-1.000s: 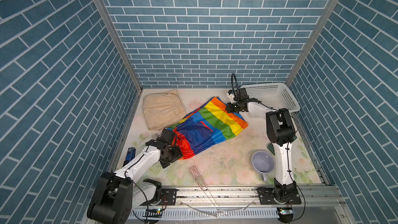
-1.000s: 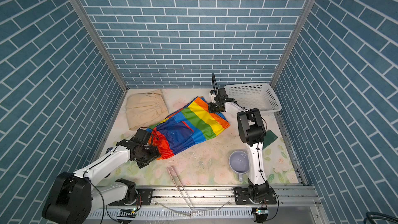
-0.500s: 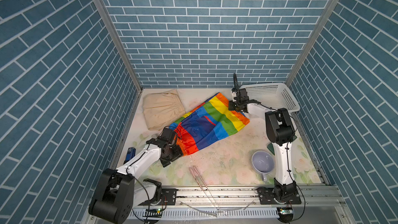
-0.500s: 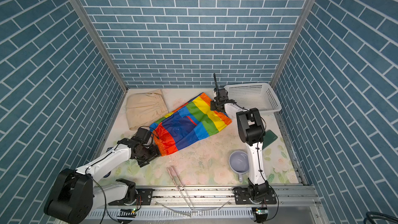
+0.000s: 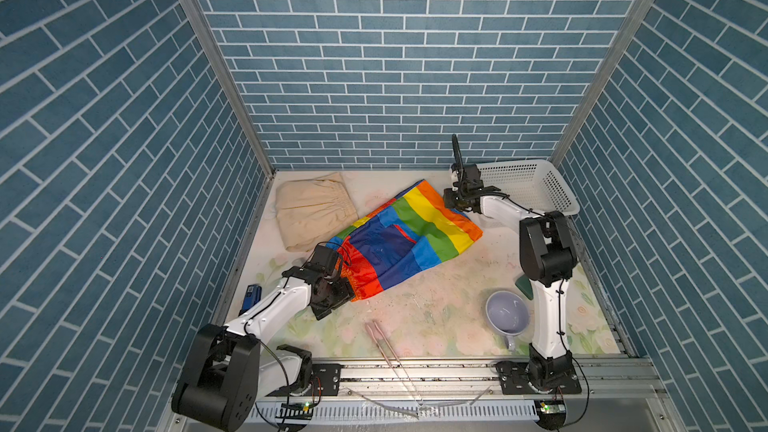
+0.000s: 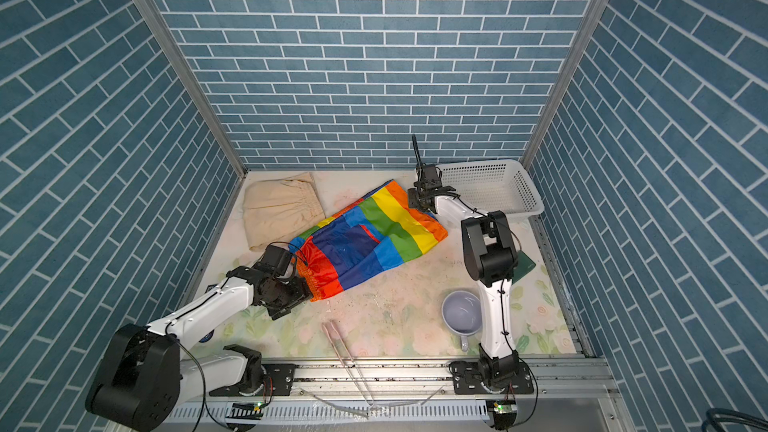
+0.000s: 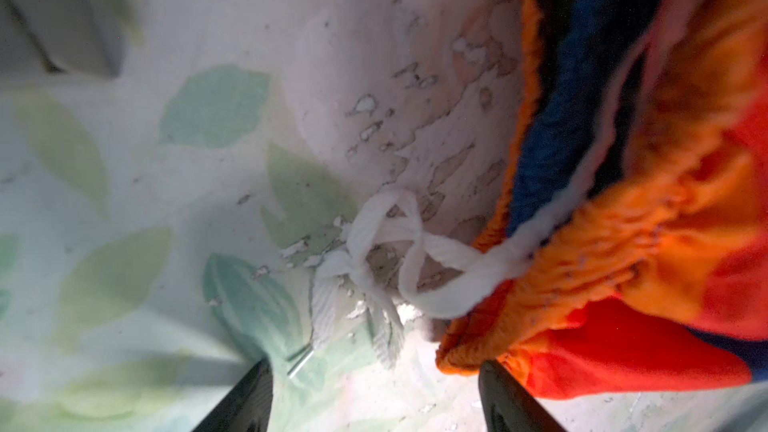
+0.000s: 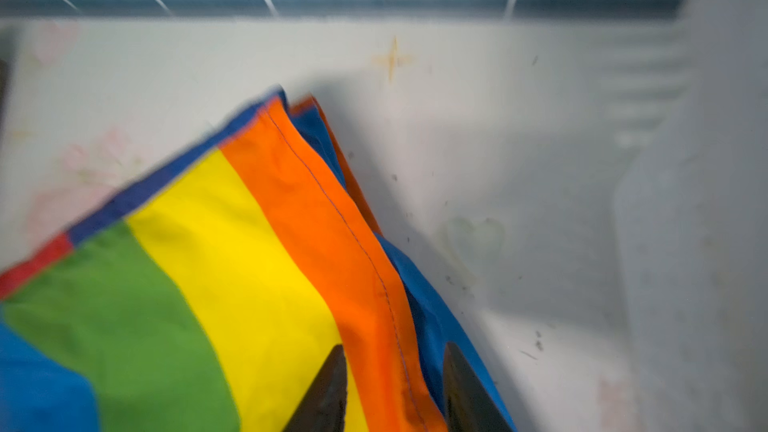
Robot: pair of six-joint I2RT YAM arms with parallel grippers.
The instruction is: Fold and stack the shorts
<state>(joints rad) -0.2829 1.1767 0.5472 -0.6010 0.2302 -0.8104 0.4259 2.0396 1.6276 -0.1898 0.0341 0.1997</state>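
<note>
The rainbow-striped shorts (image 5: 399, 243) (image 6: 365, 243) lie flat and slanted across the middle of the table. My left gripper (image 5: 345, 280) (image 7: 374, 392) is open at their orange waistband (image 7: 582, 251). The white drawstring (image 7: 386, 259) lies loose on the mat just ahead of its fingers. At the far hem, my right gripper (image 5: 451, 201) (image 8: 395, 367) is open, with the orange hem (image 8: 332, 222) lying on the table below its raised, empty fingers. The beige shorts (image 5: 311, 209) (image 6: 282, 209) lie folded in the back left corner, touching no gripper.
A white perforated basket (image 5: 561, 189) stands at the back right, close behind the right gripper. A lilac mug (image 5: 507, 317) and a dark green object (image 5: 524, 286) sit by the right arm's base. Pink tongs (image 5: 384, 342) lie at the front, and a blue item (image 5: 251, 297) at the left edge.
The rainbow shorts have slid toward the back right and spread flatter. My right gripper has gone from shut to open at the hem. The left gripper stayed open by the waistband.
</note>
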